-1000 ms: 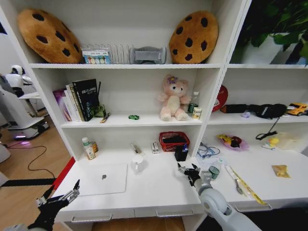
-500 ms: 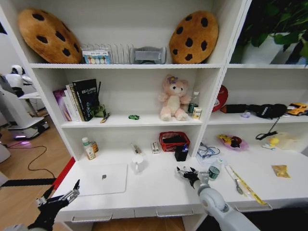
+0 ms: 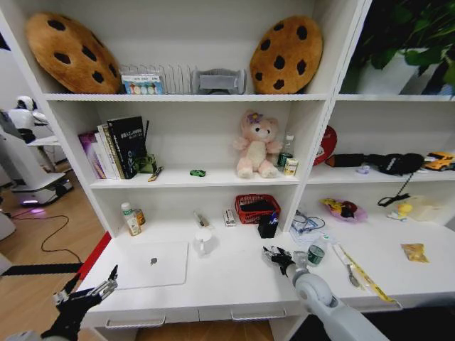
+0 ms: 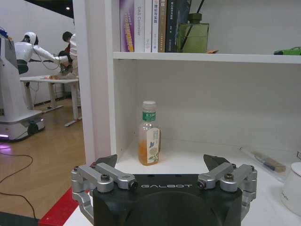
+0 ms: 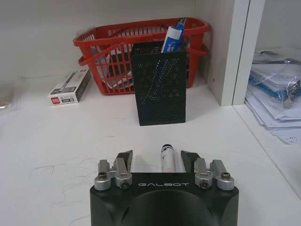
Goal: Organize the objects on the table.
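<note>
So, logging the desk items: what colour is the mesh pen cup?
Black. The pen cup shows best in the right wrist view, just ahead of the right gripper.

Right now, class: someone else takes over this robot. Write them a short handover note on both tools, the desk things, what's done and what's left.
Right tool: open, low over the desk, a pen lying between its fingers, not gripped.
Left tool: open, empty, parked at the desk's front left corner.
Pen cup: upright just beyond the pen, in front of the red basket, one item already inside.
Laptop: closed, flat on the left side.
Green-labelled bottle: standing right of the right tool.
Left: grip the pen, drop it into the cup.
</note>
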Motion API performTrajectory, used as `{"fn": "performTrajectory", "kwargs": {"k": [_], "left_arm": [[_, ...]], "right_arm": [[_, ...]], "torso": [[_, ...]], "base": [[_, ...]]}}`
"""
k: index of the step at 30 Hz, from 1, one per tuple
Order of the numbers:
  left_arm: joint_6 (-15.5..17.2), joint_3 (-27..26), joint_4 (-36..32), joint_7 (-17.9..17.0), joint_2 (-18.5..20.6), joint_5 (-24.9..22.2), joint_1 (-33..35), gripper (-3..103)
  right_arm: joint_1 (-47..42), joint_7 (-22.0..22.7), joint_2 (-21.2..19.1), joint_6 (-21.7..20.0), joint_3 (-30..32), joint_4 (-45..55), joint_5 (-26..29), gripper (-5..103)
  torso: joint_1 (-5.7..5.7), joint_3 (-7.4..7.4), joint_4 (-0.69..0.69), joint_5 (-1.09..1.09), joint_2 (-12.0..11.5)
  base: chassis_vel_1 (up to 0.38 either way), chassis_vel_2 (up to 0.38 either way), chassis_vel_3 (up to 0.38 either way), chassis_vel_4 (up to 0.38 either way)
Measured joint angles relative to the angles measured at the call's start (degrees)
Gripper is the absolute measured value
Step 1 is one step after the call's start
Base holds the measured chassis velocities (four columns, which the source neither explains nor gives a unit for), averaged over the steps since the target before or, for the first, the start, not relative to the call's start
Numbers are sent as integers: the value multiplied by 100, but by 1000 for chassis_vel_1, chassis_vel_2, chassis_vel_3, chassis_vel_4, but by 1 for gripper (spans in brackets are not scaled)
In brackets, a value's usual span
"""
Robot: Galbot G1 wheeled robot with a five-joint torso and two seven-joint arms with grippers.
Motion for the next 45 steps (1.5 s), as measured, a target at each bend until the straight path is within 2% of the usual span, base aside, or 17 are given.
{"fn": "performTrajectory", "kwargs": {"k": [4,10,12,13,22,24,26,27,28,29,30,31,32,34,36,37,45], "left_arm": [[0,0,0,0,0,0,0,100],[0,0,0,0,0,0,0,100],[0,0,0,0,0,0,0,100],[0,0,0,0,0,0,0,100],[0,0,0,0,0,0,0,100],[0,0,0,0,0,0,0,100],[0,0,0,0,0,0,0,100],[0,0,0,0,0,0,0,100],[0,0,0,0,0,0,0,100],[0,0,0,0,0,0,0,100],[0,0,0,0,0,0,0,100],[0,0,0,0,0,0,0,100],[0,0,0,0,0,0,0,100],[0,0,0,0,0,0,0,100],[0,0,0,0,0,0,0,100],[0,-1,0,-2,0,0,0,100],[0,0,0,0,0,0,0,100]], "right_arm": [[-4,10,-33,-3,-6,-4,50,48],[-12,66,-72,-7,-17,-4,200,21],[-11,69,-72,-6,-18,-5,216,21],[-9,93,-62,4,-19,-8,228,12],[-55,142,4,93,36,79,172,12],[-9,83,25,278,31,141,106,12],[269,-223,98,1055,-91,201,-405,12],[386,-297,117,1263,-132,201,-580,12],[386,-297,117,1263,-132,201,-580,12],[577,-394,149,1561,-196,184,-818,12],[577,-394,149,1561,-196,184,-818,12],[833,-500,184,1928,-270,77,-1100,12],[833,-500,184,1928,-270,77,-1100,12],[1316,-671,284,2769,-398,-462,-1621,12],[1453,-723,330,3007,-423,-699,-1770,12],[1690,-777,432,3401,-439,-1163,-2007,12],[2145,-1013,792,4195,-464,-2162,-2206,12]], "torso": [[0,0,0,0,0],[0,0,0,0,0],[0,0,0,-1,0],[0,0,0,0,0],[0,0,-1,2,-1],[0,0,-1,1,-1],[0,0,-1,1,-1],[0,0,0,0,-1],[0,0,0,0,-1],[0,0,1,-1,-1],[0,0,1,-1,-1],[0,0,1,0,-1],[0,0,1,0,-1],[1,0,1,-1,-1],[1,1,2,-1,-1],[1,1,1,1,-1],[1,1,0,0,-1]], "base": [[0,0,0,0],[0,0,0,0],[0,0,0,0],[0,0,0,0],[0,0,0,0],[0,0,0,0],[0,0,0,0],[0,0,0,0],[0,0,0,0],[0,0,0,0],[0,0,0,0],[0,0,0,0],[0,0,0,0],[0,0,0,0],[0,0,0,0],[0,0,0,0],[0,0,0,0]]}}
